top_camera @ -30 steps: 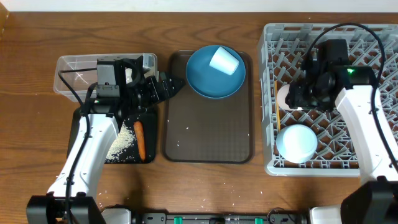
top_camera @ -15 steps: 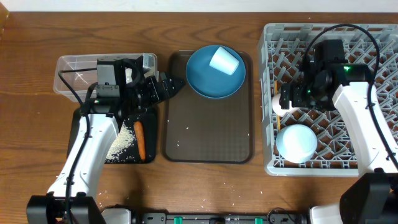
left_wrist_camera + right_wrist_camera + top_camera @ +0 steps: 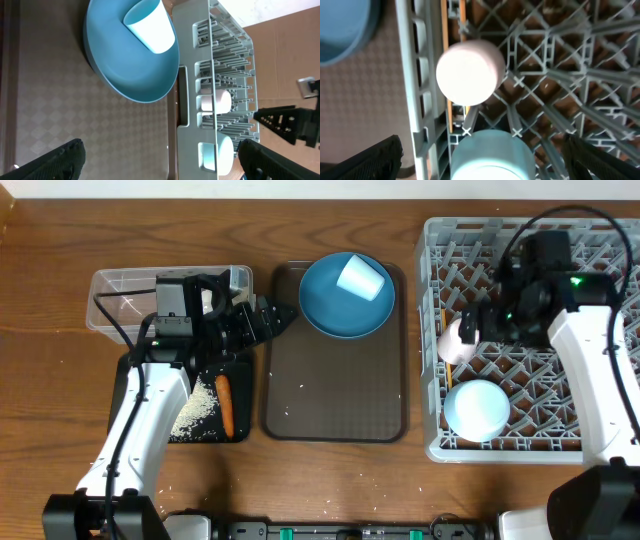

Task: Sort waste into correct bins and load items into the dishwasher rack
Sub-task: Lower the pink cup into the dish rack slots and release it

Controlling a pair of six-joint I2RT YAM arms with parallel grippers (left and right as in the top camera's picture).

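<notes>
The pale pink cup (image 3: pixel 455 342) rests upside down, tilted, in the grey dishwasher rack (image 3: pixel 600 435), free of my right gripper (image 3: pixel 485 330), which hangs open just above it. Close by, the light-blue bowl (image 3: pixel 477 410) rests upside down. In the right wrist view the pink cup (image 3: pixel 470 72) and the bowl (image 3: pixel 492 155) sit between my spread fingers (image 3: pixel 370 160). Wooden chopsticks (image 3: pixel 445 25) lie along the rack's left side. The dark-blue plate (image 3: pixel 335 315) carries the light-blue cup (image 3: pixel 361 278). My left gripper (image 3: pixel 278 318) is open and empty beside the plate.
The plate sits on a brown serving tray (image 3: pixel 335 400). The black tray (image 3: pixel 240 430) holds rice (image 3: pixel 195 412) and a carrot piece (image 3: pixel 224 405). Behind it stands the clear tub (image 3: pixel 120 295), partly covered by my left arm. A few grains dot the table's front.
My right gripper has opened, let go of the pink cup in the rack, and drawn up and to the right. The left arm has not moved.
</notes>
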